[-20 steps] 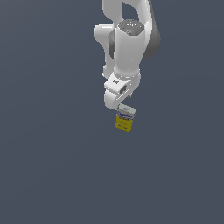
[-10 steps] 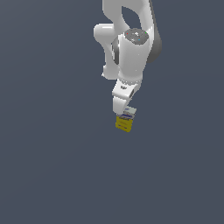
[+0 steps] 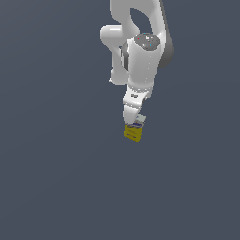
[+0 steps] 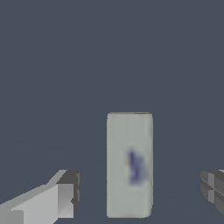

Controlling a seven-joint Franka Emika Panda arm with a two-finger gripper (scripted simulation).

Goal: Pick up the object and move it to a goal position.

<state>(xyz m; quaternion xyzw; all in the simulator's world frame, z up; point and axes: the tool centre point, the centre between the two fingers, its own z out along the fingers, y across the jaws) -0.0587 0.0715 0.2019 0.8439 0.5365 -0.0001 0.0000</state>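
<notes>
The object (image 3: 133,133) is a small yellow box with a white top, standing on the dark grey floor. In the wrist view I look down on its white top with blue print (image 4: 129,164). My gripper (image 3: 135,120) hangs straight above the box, so its fingers are hard to make out in the exterior view. In the wrist view the gripper (image 4: 138,190) is open. The box sits between the two fingertips (image 4: 66,192), with a clear gap on each side. Nothing is held.
The plain dark grey floor (image 3: 56,178) fills both views. The white arm (image 3: 143,61) rises from the gripper toward the top of the exterior view. No goal marker shows.
The arm's upper part has swung toward the exterior view's right and the hand has come down closer over the box. The box has not moved.
</notes>
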